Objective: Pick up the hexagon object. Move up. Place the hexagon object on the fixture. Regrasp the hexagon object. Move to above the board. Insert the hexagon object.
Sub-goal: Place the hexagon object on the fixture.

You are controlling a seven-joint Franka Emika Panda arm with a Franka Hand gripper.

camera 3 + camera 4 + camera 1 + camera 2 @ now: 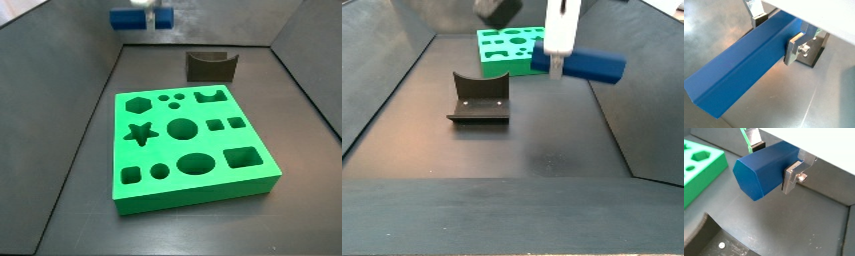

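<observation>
The claw (556, 45) pinches the hexagon object (585, 66) — long axis level, lifted above the floor.

1 hexagon object (591, 67) shows, a blue bar, clamped in 1 end effector (774, 162) raised above the desk (201, 230). 1 board (190, 150) lies on it, green, with 13 shaped holes. 1 fixture (477, 99) stands apart from the board.
</observation>
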